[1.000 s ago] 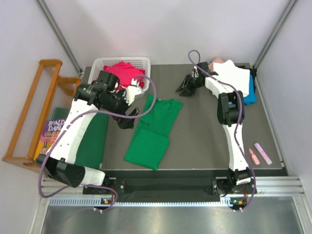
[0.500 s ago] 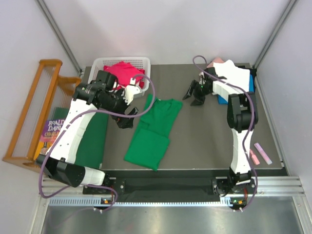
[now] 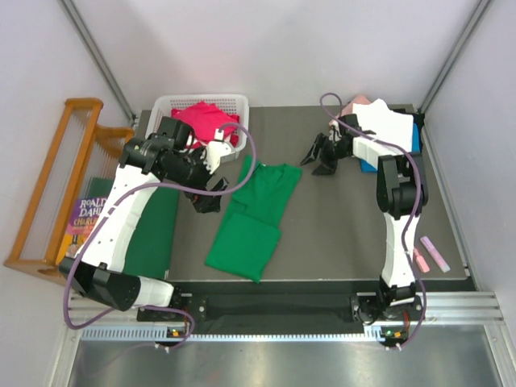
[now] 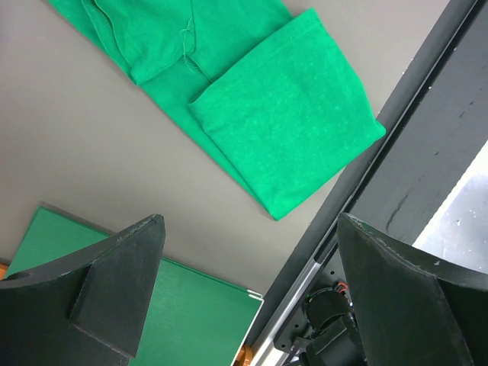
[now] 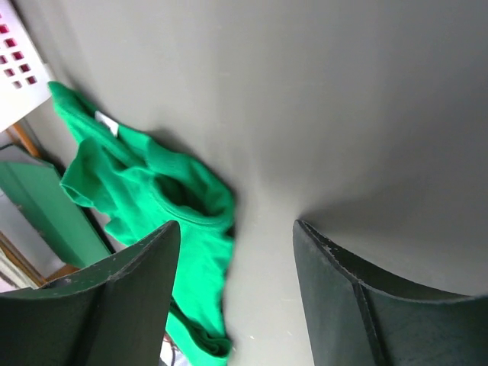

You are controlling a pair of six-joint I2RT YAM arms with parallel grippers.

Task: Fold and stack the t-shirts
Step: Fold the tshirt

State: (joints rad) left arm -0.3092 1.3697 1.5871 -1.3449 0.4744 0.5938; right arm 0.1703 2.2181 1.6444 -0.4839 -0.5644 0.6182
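The top view looks steeply down from above the near edge over the whole counter point(image 3: 347, 218). The left wrist camera looks down from close; the right skims low across it. All share the green t-shirt point(image 3: 254, 218).

The green tee point(image 3: 254, 218) is soft matt cloth (finely knit, with stitched seams). The surface point(image 3: 339, 226) is smooth matt grey. The basket point(image 3: 164, 107) is white plastic and the rack point(image 3: 39, 187) is varnished wood. The left end effector point(image 4: 250, 221) has matt black fingers point(image 4: 114, 282).

Pale walls point(image 3: 266, 48) enclose a dark grey table point(image 3: 339, 234), a wooden rack point(image 3: 84, 106) standing at its left.
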